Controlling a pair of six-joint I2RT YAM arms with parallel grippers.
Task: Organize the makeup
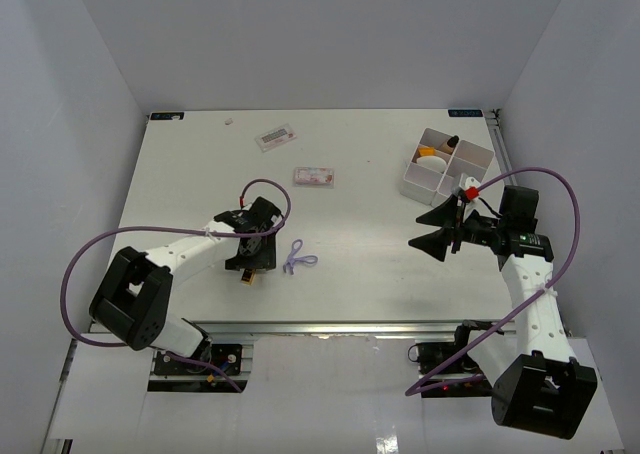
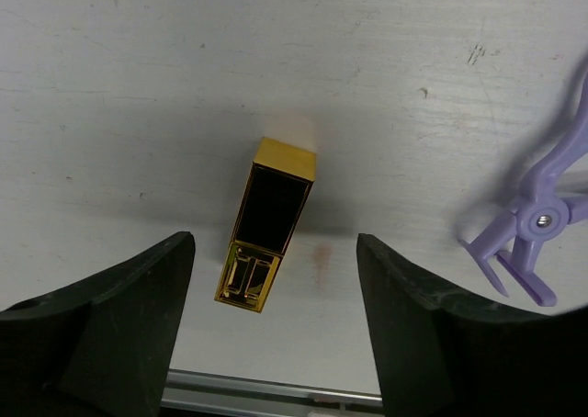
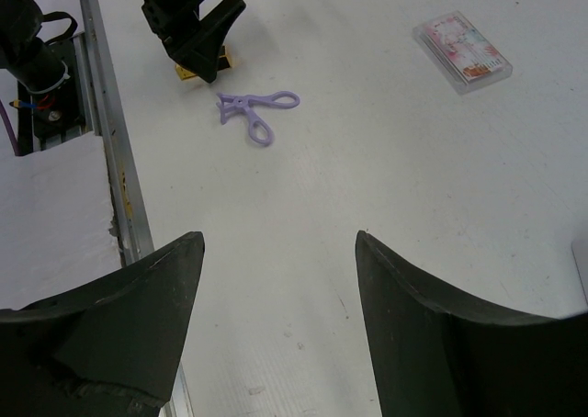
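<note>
The lipstick (image 2: 267, 222) lies flat: hard, light, likely slippery, so pinch across its long sides. The left gripper (image 2: 274, 252) is spread astride it, not touching; right gripper (image 3: 280, 247) spread, empty

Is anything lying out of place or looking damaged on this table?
Nothing looks damaged, but four items lie outside the tray: a lipstick on its side under the left gripper, a purple curler beside it, two flat packets farther back.
</note>
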